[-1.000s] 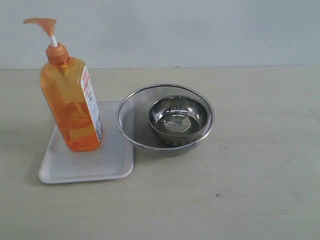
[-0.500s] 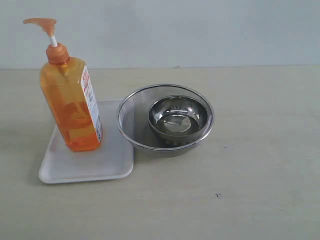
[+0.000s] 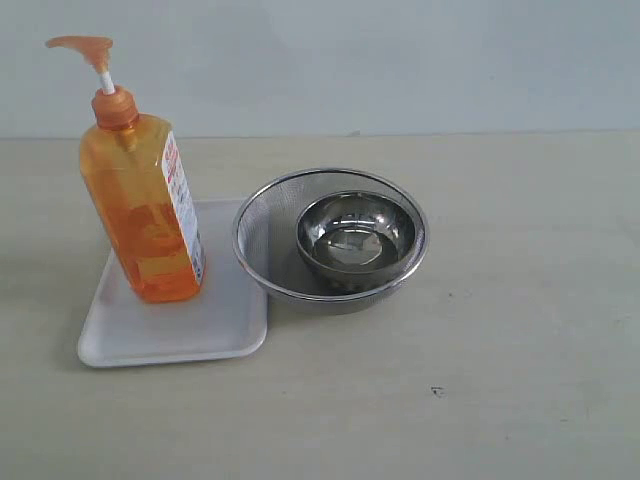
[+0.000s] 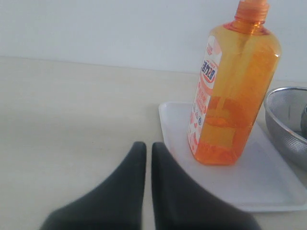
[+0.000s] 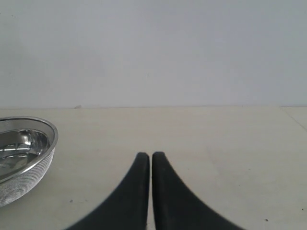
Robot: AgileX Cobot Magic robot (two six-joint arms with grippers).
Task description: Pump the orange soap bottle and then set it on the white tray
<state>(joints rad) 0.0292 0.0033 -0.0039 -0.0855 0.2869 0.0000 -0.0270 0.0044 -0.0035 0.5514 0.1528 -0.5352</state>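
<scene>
The orange soap bottle (image 3: pixel 145 215) stands upright on the white tray (image 3: pixel 160 342), toward the tray's far end, its pump head raised. The left hand (image 4: pixel 148 147) is clenched with its fingers pressed nearly together, grasping nothing. The bottle stands ahead of it and off to one side, clearly apart. The right hand (image 5: pixel 151 157) is likewise clenched and empty above the bare worktop (image 3: pixel 520 340). Beside the tray sits a mesh strainer (image 3: pixel 262 235) holding a steel bowl (image 3: pixel 355 238).
</scene>
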